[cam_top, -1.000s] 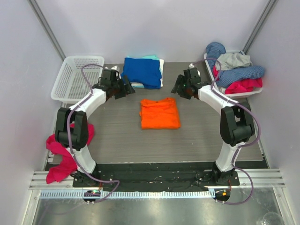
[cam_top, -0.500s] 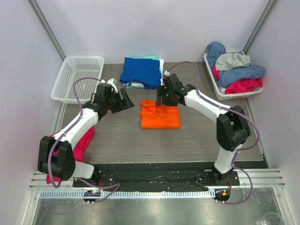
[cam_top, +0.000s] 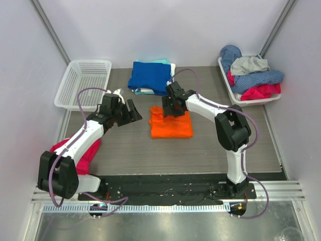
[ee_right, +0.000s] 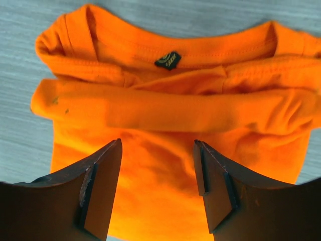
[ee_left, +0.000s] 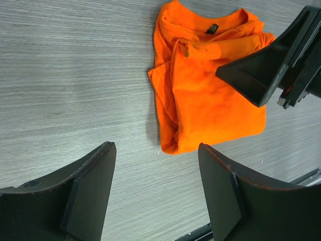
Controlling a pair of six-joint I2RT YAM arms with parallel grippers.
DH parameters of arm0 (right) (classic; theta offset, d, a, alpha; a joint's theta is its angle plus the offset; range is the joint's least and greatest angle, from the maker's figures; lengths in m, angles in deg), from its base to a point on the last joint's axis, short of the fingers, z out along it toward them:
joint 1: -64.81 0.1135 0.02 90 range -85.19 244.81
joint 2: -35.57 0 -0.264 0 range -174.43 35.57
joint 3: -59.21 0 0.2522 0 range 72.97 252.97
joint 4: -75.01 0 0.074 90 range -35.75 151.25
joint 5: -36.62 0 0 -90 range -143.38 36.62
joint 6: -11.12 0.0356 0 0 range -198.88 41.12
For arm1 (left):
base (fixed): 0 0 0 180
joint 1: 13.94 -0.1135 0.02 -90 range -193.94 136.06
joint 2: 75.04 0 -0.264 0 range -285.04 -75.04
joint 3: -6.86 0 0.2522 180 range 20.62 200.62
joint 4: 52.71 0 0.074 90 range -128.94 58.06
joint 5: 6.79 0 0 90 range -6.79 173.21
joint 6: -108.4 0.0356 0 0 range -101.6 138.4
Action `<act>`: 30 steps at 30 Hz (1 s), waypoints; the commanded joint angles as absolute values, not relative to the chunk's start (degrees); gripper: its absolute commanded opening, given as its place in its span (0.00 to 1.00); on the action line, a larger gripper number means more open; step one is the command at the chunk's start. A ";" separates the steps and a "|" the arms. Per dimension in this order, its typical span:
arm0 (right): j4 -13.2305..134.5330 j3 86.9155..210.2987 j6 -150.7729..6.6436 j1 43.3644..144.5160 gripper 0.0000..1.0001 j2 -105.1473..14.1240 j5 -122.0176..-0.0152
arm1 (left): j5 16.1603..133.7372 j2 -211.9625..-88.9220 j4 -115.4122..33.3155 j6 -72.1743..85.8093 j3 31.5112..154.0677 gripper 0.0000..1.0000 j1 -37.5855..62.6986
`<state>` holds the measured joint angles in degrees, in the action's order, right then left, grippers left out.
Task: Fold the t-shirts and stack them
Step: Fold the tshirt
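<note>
Jaws of the right gripper (ee_right: 156, 150) stand well apart and empty, poised over the collar end of the orange shirt (ee_right: 165, 115), where a loose roll of cloth lies across the fold. Left gripper (ee_left: 154, 150) likewise gapes with nothing in it, above the table (cam_top: 125, 145) just beside that shirt's left edge. Orange shirt lies folded to a rough rectangle at mid-table, apart from the stack. Blue shirt (cam_top: 150, 76) sits folded on top of pale shirts (cam_top: 168, 64) at the far edge; that part is judged done. Outstanding: the orange shirt is not yet on the stack and may want tidying first. Bin (cam_top: 251, 100) at far right holds a heap (cam_top: 251, 75) of unfolded garments, and a pink cloth (cam_top: 89, 149) lies by the left arm; both appear unprocessed, so the task is judged roughly half complete.
</note>
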<state>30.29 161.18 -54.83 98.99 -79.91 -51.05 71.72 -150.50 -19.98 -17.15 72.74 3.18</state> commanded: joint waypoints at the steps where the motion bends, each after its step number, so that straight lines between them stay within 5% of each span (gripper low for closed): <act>1: 30.49 166.13 -56.64 99.09 0.66 -81.32 -49.24 | 72.14 -149.30 -20.40 -17.02 72.83 0.71 2.93; 19: 27.76 183.09 -56.82 99.09 0.66 -94.42 -47.32 | 73.72 -150.09 -19.43 -15.53 72.48 0.71 2.84; 30: 26.45 177.24 -54.80 96.28 0.66 -78.62 -44.15 | 72.40 -149.57 -15.65 -13.59 78.02 0.72 2.76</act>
